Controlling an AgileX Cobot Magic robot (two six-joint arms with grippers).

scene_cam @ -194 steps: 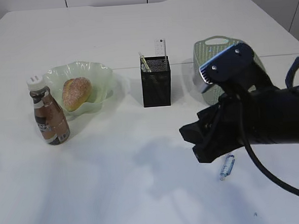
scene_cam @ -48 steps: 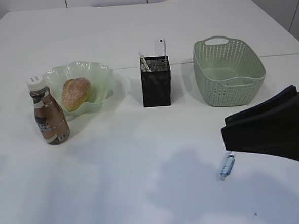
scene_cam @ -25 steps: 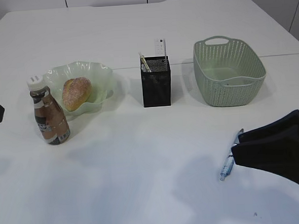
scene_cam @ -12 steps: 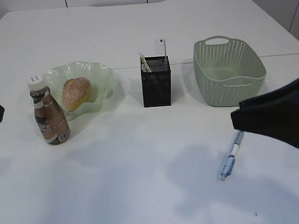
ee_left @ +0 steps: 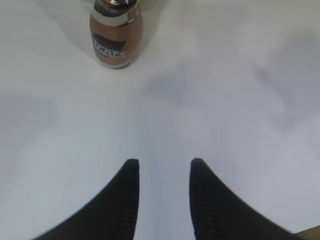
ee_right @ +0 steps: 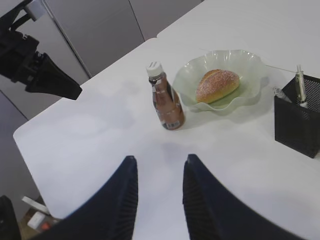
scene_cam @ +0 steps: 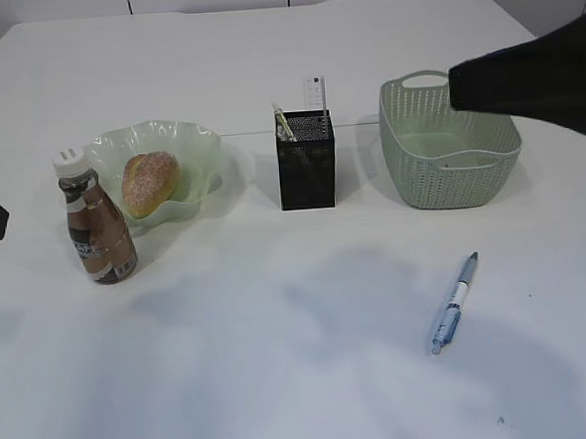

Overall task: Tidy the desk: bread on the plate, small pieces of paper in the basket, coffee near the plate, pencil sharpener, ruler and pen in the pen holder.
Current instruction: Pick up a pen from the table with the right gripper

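Bread: the floury loaf (scene_cam: 150, 182) lies in the ruffled green plate (scene_cam: 201, 145), left of centre on the desk (scene_cam: 279, 310); the right wrist view shows it from the near side.
Coffee: the bottle (scene_cam: 95, 226) stands upright just in front of the plate's left edge, very near it. The left wrist view shows only its label and lower half, cap cut off at the top.
Pen holder: the black mesh box (scene_cam: 305, 160) stands mid-desk with the clear ruler (scene_cam: 313, 93) and a slim pale stick poking out. The right wrist view catches only one corner of it.
Basket: the green woven basket (scene_cam: 449, 160) sits right of the pen holder, partly covered by the right arm; seen only from the exterior view.
Pen: a blue and white pen (scene_cam: 453, 302) lies flat on the bare desk in front of the basket, well apart from the pen holder. Neither wrist view shows it.
Left gripper (ee_left: 161, 167): jaws parted with nothing between them, well above bare desk near the bottle; outside, only a dark tip shows at the left edge.
Right gripper (ee_right: 158, 165): jaws parted, holding nothing, raised high above the desk; its own view looks across to the bottle and plate.
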